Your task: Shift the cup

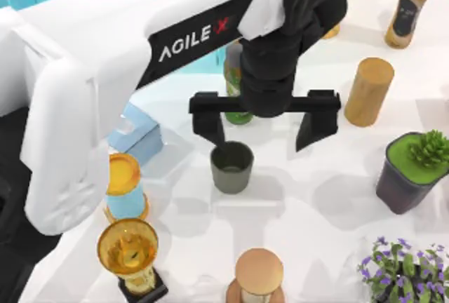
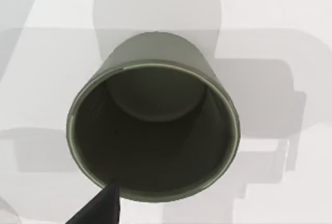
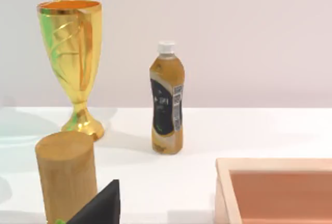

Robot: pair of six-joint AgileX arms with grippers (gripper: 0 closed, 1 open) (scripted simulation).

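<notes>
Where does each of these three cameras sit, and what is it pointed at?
Top view: above the table, looking down; left arm and open left gripper over the cup.
Left wrist view: on the left arm, looking into the cup; one finger tip.
Right wrist view: on the right arm, facing a gold trophy and tea bottle.
Shared: the cup.

Cup [image 1: 232, 167]: small, plain, dark grey-olive, matte, no handle, slight taper. Upright on white worktop, approx mid-worktop, mouth up, empty inside w/ thin paler rim [image 2: 155, 130]. My left pincer [image 1: 265, 135] hangs over it, fingers spread wide; one fingertip sits right at the cup's rim on its left side, other finger well off to the right.
</notes>
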